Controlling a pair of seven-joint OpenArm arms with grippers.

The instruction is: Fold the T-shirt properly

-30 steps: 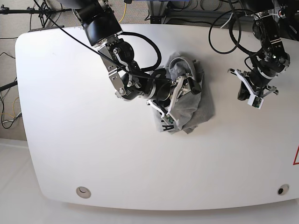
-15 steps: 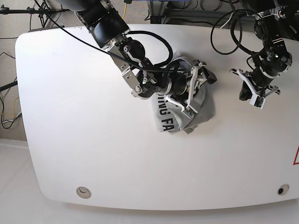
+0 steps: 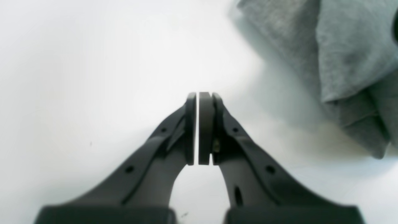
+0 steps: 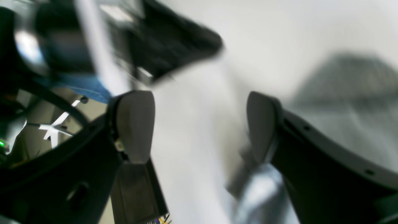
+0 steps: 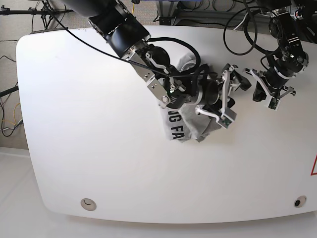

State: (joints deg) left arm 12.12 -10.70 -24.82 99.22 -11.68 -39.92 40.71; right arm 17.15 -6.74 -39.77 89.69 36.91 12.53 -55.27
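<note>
The heather-grey T-shirt (image 5: 187,126) lies bunched in a heap at the table's middle, with black lettering showing on its lower left part. In the left wrist view its plain grey folds (image 3: 345,53) fill the upper right. My right gripper (image 5: 232,99) reaches across the heap to its right edge. Its jaws stand wide open in the right wrist view (image 4: 199,127), with only blurred white table between them. My left gripper (image 5: 271,99) hangs to the right of the shirt, apart from it. It is shut and empty in the left wrist view (image 3: 198,96).
The white table (image 5: 89,148) has rounded corners. My right arm (image 5: 148,54) lies across the shirt's upper left. Black cables (image 5: 237,29) hang over the far right. The right wrist view is motion-blurred.
My right arm has swept right across the shirt, so its open gripper now stands past the heap's right edge and more lettering shows. My left gripper has stayed almost in place.
</note>
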